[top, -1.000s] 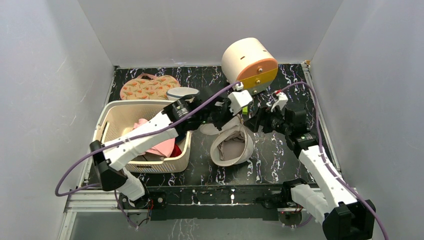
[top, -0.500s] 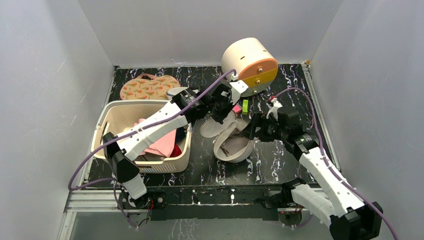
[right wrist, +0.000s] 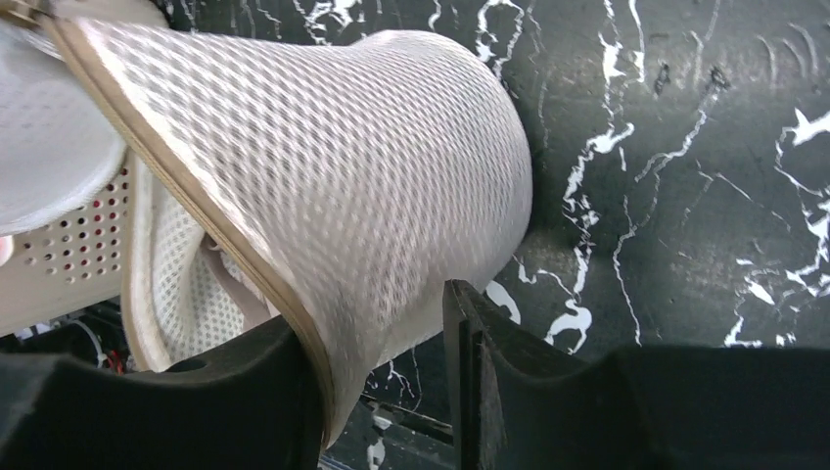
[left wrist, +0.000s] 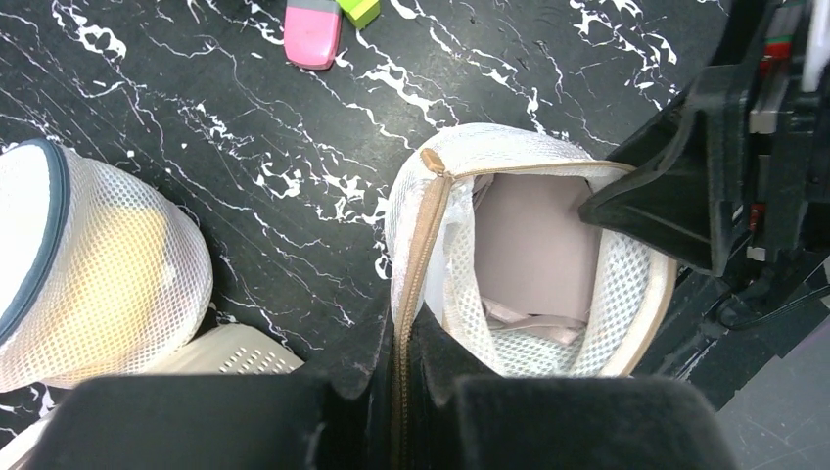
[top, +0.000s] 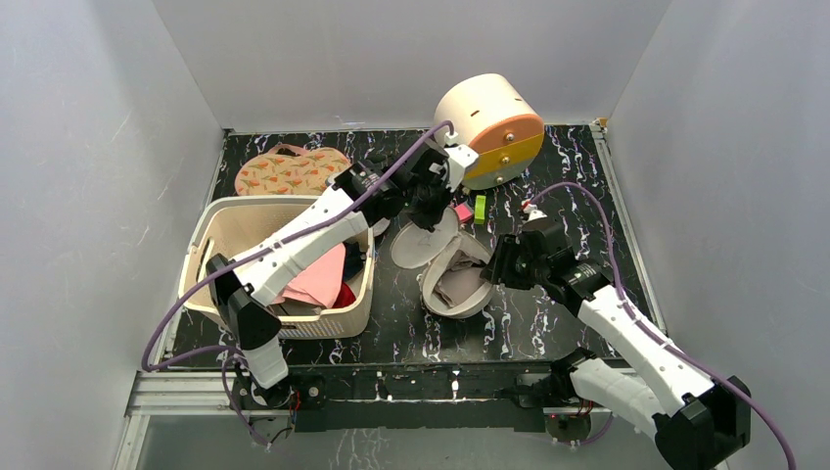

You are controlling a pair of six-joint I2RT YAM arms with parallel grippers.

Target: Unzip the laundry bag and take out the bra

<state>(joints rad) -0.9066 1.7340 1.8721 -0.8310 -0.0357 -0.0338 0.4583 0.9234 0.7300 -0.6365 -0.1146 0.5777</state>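
The cream mesh laundry bag (top: pixel 456 282) lies unzipped on the black marbled table, its round top flap (top: pixel 421 245) folded back. My left gripper (top: pixel 431 201) is shut on the bag's tan zip tape (left wrist: pixel 423 225) at the far rim. Inside the bag a beige bra (left wrist: pixel 533 240) shows, with its straps (left wrist: pixel 533 318) low in the mouth. My right gripper (right wrist: pixel 377 313) straddles the bag's right wall (right wrist: pixel 372 176), one finger inside the mouth and one outside. A gap shows at the outer finger (right wrist: pixel 470 333). From above, that right gripper (top: pixel 492 266) sits at the bag's right edge.
A cream basket (top: pixel 210 235) of clothes stands to the left. A floral pouch (top: pixel 292 171) lies at the back left and a cream drum with an orange face (top: pixel 487 127) at the back. A pink piece (top: pixel 463 212) and a green piece (top: pixel 480 208) lie nearby. A dark-rimmed white mesh tub (left wrist: pixel 88 284) sits close by.
My right gripper has come down and toward the front onto the bag's wall, and its jaws have narrowed. My left gripper has drawn the zip tape toward the back, and the bag gapes wider.
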